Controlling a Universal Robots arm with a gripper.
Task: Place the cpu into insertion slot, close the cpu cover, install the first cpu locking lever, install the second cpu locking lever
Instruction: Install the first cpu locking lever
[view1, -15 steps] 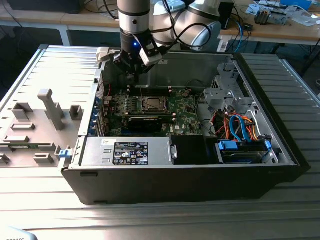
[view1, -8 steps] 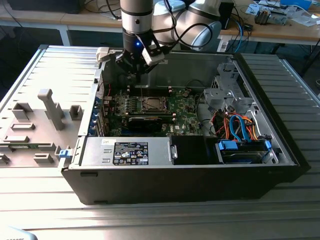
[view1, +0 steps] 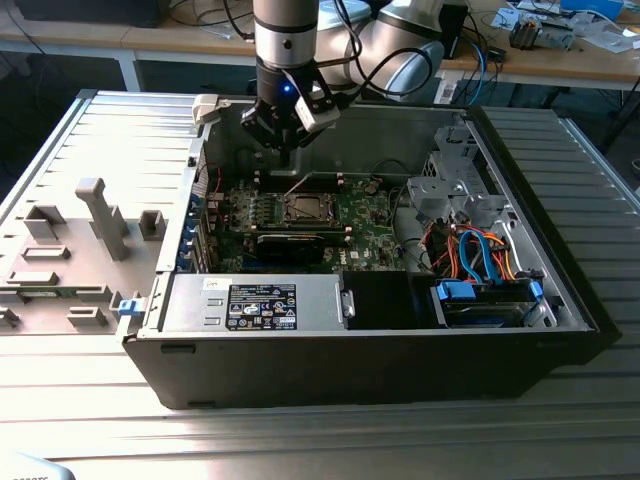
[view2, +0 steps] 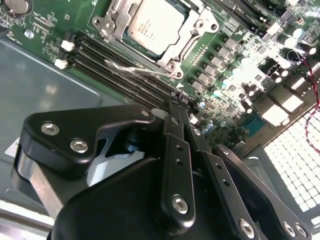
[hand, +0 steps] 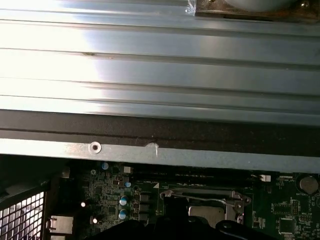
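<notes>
Overhead, the black gripper (view2: 178, 102), jaws clenched empty, is hovering beyond the silvery-grey square cpu (view2: 155, 26) lying seated under the silver metal cpu cover (view2: 172, 57) on the green motherboard (view1: 365, 215).

The arm (view1: 285, 40) above the open computer case (view1: 520, 340) is a grey cylinder with a black band, a small blue light glowing low on its wrist and black cables trailing behind it. Its gripper (view1: 280, 135) is black with pale grey side plates. In the second wrist view the gripper (view2: 179, 102) shows matte black linkage bars with rounded ends, fastened by silver round-headed screws, and two narrow black fingers (view2: 176, 145) dotted with small holes.
</notes>
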